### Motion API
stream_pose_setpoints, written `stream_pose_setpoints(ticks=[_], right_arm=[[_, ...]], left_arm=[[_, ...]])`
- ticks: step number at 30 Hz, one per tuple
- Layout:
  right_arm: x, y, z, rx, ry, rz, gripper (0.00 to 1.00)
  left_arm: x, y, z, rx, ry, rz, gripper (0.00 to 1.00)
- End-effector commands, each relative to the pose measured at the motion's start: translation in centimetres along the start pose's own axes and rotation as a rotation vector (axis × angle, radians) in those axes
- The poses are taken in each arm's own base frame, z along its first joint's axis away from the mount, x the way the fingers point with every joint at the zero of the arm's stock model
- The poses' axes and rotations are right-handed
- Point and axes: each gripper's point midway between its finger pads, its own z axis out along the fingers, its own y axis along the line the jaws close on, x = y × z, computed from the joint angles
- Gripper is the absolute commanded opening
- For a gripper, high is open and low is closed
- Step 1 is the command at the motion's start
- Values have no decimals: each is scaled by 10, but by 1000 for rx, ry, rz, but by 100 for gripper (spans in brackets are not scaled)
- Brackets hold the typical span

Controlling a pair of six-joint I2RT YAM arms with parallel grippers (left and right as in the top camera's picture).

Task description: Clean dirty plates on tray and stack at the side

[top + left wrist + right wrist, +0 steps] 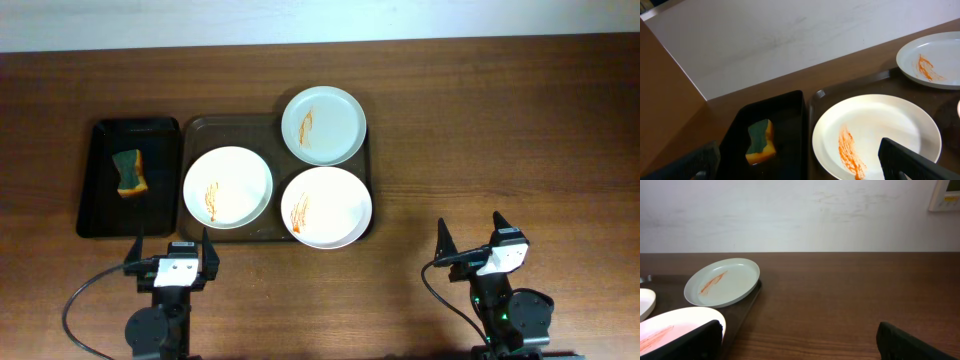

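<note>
Here I am at the bottom of the overhead view, both arms parked on the bench (500,120). My left fingers (171,245) are spread wide with nothing between them, sitting just below the lower left corner of the brown tray (200,125). My right fingers (469,235) are spread wide too, also empty, down in the lower right and well apart from everything.

Count with me: three plates, all on the brown tray at centre frame. One, the left white plate (228,187), in the tray's lower left. Two, the right white plate (326,207), in the lower right, its edge lapping over the tray's rim. Three, the pale green plate (323,124), up at the top right corner, hanging out past the rim. Each one carries an orange smear, so three smears and three dirty plates.

Two trays in all: left of the brown one, just beside it, lies the black tray (110,215). In it is a single sponge (129,172), green on top and yellow beneath, resting in the upper half. My left wrist view shows that sponge at lower left and the left white plate right before my fingers.
</note>
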Motion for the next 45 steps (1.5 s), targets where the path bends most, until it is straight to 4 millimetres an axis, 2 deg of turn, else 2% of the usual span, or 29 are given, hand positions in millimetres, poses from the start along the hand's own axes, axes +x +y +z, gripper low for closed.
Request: stream_pose_setpoints(ticks=[1, 15, 17, 22, 25, 31, 35, 39, 45], right_arm=[[2, 0, 0, -1, 4, 5, 98], [3, 3, 0, -16, 6, 5, 98], [3, 3, 0, -16, 6, 5, 98], [0, 6, -1, -32, 3, 5, 98], [-13, 6, -3, -33, -25, 2, 98], [-60, 10, -14, -38, -118, -8, 98], [-87, 12, -15, -39, -123, -9, 98], [-100, 11, -3, -35, -36, 1, 98], [-116, 19, 31, -81, 159, 26, 98]], left_arm=[[2, 1, 0, -10, 4, 12, 99], [1, -1, 0, 4, -1, 12, 99], [-8, -12, -1, 70, -47, 13, 99], [-27, -8, -2, 56, -124, 17, 99], [-43, -5, -5, 57, -177, 5, 99], [-78, -3, -7, 114, -203, -11, 99], [-114, 6, 7, 154, -162, -14, 99], [-134, 6, 33, 224, -90, -23, 99], [-141, 8, 90, 324, 182, -57, 99]])
